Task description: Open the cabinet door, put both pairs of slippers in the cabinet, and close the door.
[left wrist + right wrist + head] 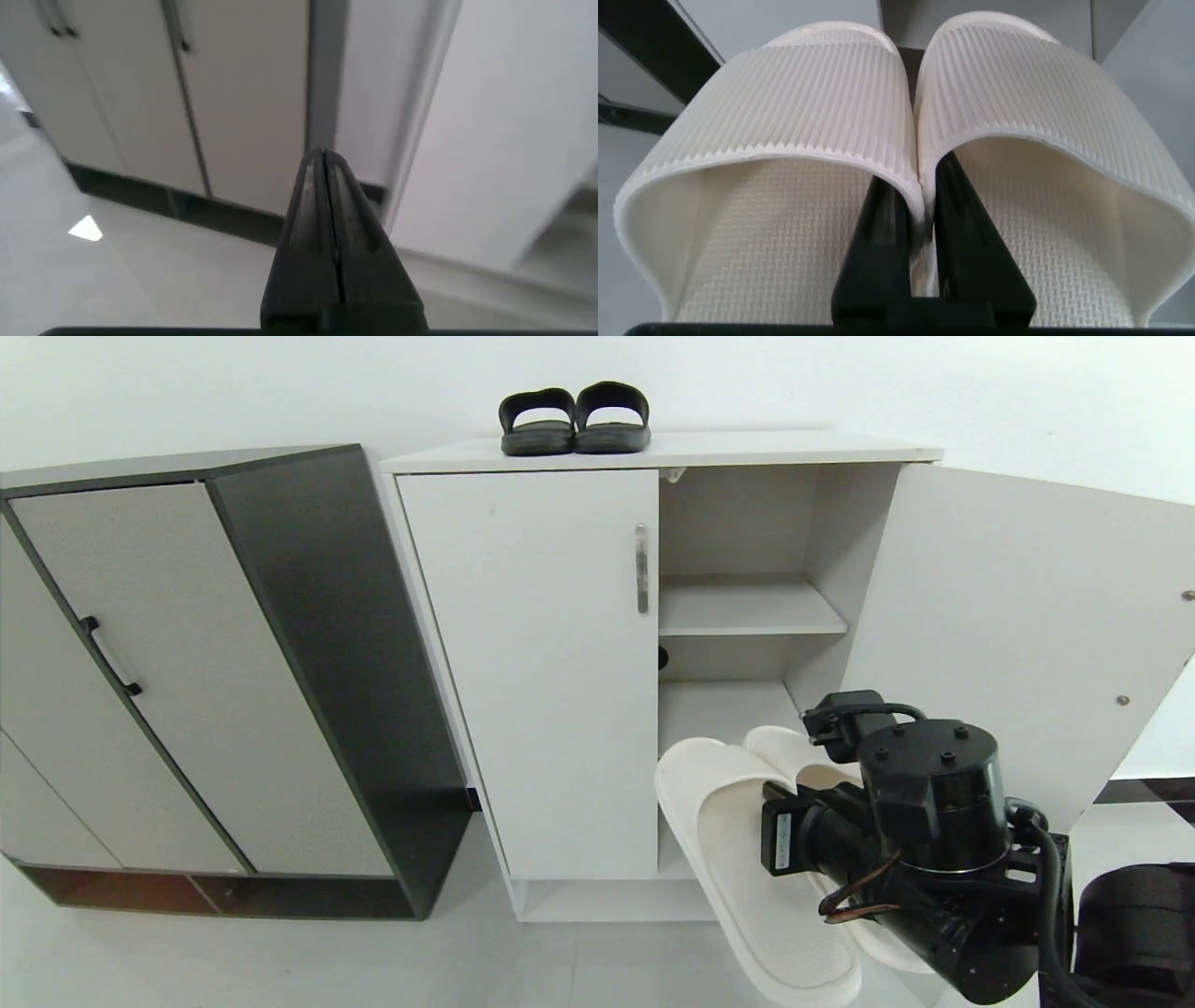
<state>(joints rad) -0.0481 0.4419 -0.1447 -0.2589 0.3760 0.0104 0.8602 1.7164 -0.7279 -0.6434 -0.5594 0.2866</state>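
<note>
Head view: door (pixel 1018 644) swung wide, our right gripper (pixel 920 201) clamps the white slippers (pixel 747 859) at the cabinet (pixel 523 663); black slippers (pixel 574 420) sit on top; left gripper (pixel 324 224) closed, empty.

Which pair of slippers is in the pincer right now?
The white pair, clamped in the right pincer before the open compartment; the black pair sits on top of the white cabinet.

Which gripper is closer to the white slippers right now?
Right. The right gripper is shut on the white slippers, pinching their inner edges before the open cabinet. The left gripper is shut on nothing, off toward the grey cabinet.
</note>
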